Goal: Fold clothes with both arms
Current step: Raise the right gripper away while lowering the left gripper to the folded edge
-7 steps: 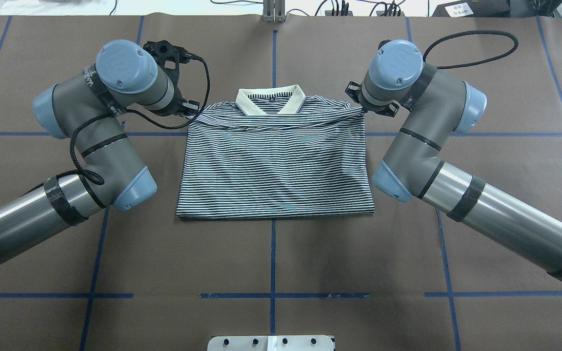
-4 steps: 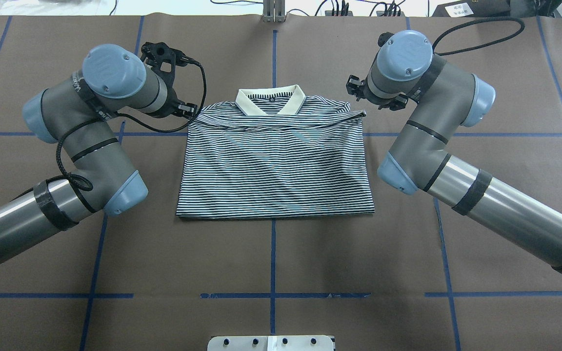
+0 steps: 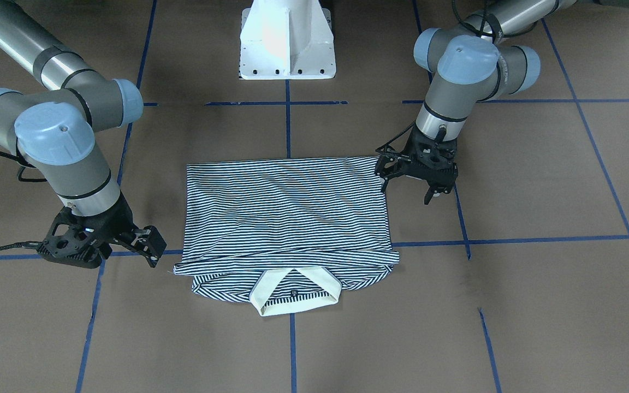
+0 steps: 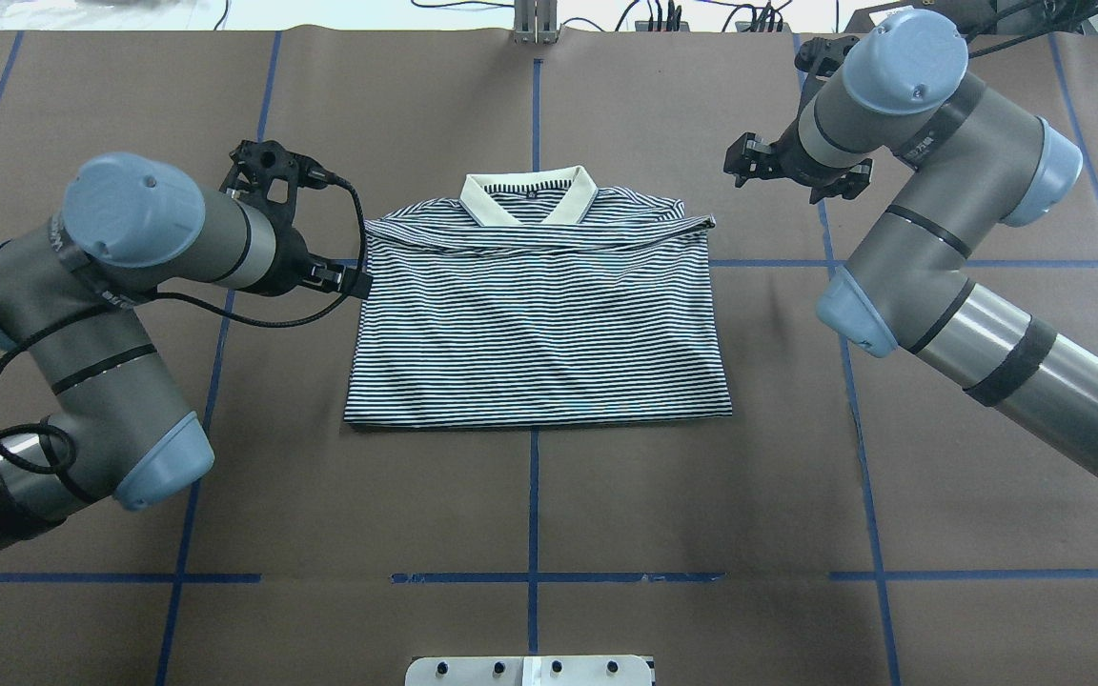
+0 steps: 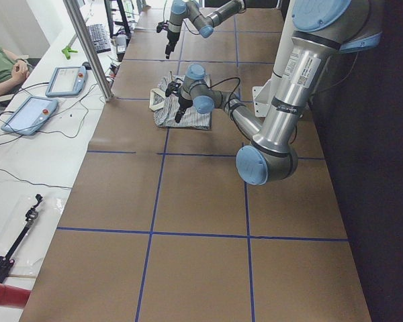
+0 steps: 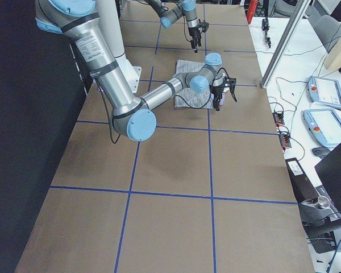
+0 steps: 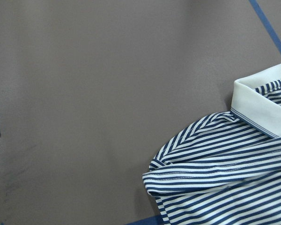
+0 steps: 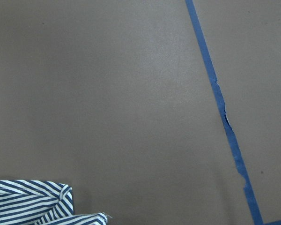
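Observation:
The striped polo shirt (image 4: 539, 324) lies folded flat on the brown table, its cream collar (image 4: 528, 195) at the far side, away from the robot. It also shows in the front view (image 3: 287, 213). My left gripper (image 4: 325, 276) is open and empty, just off the shirt's left edge below the shoulder; in the front view (image 3: 407, 191) its fingers stand spread. My right gripper (image 4: 795, 171) is open and empty, raised beyond the shirt's far right corner, clear of the cloth. The left wrist view shows the shirt's shoulder corner (image 7: 225, 183); the right wrist view shows only a scrap (image 8: 33, 206).
The white robot pedestal (image 3: 287, 38) stands at the near side of the table. Blue tape lines (image 4: 533, 495) grid the brown cover. A metal plate (image 4: 530, 670) sits at the near edge. Tablets (image 5: 27, 114) and cables lie on a side bench beyond the table.
Both grippers have left the shirt's far corners. The left one moved back and to the left along the shirt's edge. The right one rose and moved away to the right. The shirt stayed still.

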### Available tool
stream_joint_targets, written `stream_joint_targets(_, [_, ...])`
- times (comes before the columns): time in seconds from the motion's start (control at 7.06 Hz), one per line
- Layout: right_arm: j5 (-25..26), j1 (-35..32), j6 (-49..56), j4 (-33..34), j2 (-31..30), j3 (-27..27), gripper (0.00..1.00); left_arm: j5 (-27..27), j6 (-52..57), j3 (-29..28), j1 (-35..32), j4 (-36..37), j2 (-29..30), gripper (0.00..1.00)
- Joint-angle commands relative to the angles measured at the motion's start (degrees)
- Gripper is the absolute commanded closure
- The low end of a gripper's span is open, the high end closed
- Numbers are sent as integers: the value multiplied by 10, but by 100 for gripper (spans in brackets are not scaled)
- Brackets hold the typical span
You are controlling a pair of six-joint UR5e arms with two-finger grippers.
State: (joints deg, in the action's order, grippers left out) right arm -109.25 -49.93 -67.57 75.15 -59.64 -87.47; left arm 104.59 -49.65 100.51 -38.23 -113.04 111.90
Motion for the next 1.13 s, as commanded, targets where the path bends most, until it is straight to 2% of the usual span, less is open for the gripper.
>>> stream_joint_targets(0.0, [-6, -5, 2, 0, -12, -12, 0, -3, -104, 7, 49, -87, -56, 8])
stream_joint_targets(0.14, [-6, -6, 2, 0, -13, -12, 0, -30, -161, 7, 68, -94, -61, 32])
stream_joint_targets(0.28, [-5, -5, 2, 0, -13, -12, 0, -42, -211, 7, 89, -94, -60, 49])
stream_joint_targets(0.43, [-5, -5, 2, 0, -13, -12, 0, -43, -228, 5, 98, -96, -60, 54])
stream_joint_targets(0.57, [-5, -5, 2, -1, -13, -12, 0, -59, -230, 5, 108, -96, -62, 55])
stream_joint_targets(0.99, [-4, -5, 0, -1, -13, -12, 0, -59, -231, 3, 114, -96, -61, 55])
